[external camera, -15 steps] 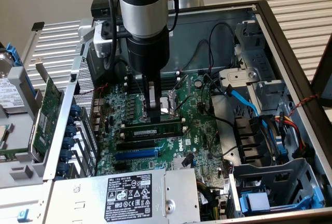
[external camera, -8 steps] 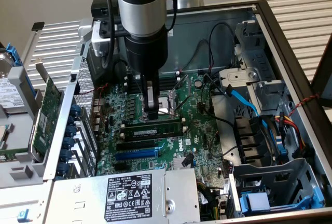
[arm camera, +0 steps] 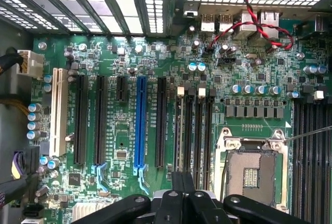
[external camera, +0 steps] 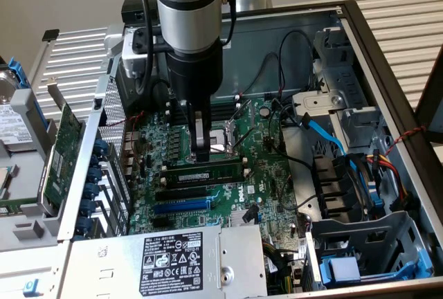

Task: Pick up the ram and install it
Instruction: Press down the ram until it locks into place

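Gripper down at the memory stick

The gripper [external camera: 202,152] is clenched just above the ram [external camera: 202,174], which lies across the motherboard [external camera: 266,174] centre; it grips nothing. Nothing installed yet.

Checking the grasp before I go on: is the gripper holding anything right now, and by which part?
The gripper is shut just above the ram, holding nothing.
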